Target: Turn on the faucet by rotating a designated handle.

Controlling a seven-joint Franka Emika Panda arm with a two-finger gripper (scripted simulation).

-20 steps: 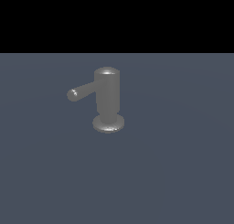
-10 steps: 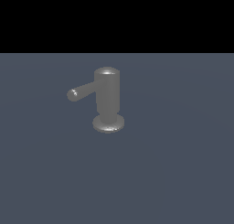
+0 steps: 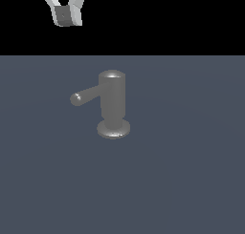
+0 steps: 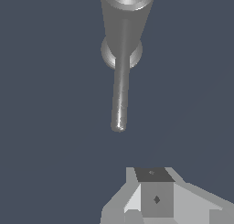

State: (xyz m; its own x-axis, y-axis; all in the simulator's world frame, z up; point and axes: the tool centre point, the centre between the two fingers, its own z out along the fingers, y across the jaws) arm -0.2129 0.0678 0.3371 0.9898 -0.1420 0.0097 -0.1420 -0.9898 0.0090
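The faucet (image 3: 113, 101) is a dull-grey upright cylinder with a domed top on a round disc base (image 3: 113, 129). Its handle (image 3: 86, 95), a slim grey rod with a rounded end, sticks out toward the exterior view's left. My gripper (image 3: 67, 15) hangs high above and to the left of the handle tip, well apart from it, with its fingers together and nothing between them. In the wrist view the faucet (image 4: 128, 8) and handle (image 4: 120, 95) lie ahead of the gripper (image 4: 154, 191), and the rod's end points toward it.
The faucet stands on a flat blue-grey surface (image 3: 182, 180) that spreads out on all sides. Behind it the background is black.
My gripper has come into the exterior view at the top left; it was out of view before. The faucet and handle have not moved.
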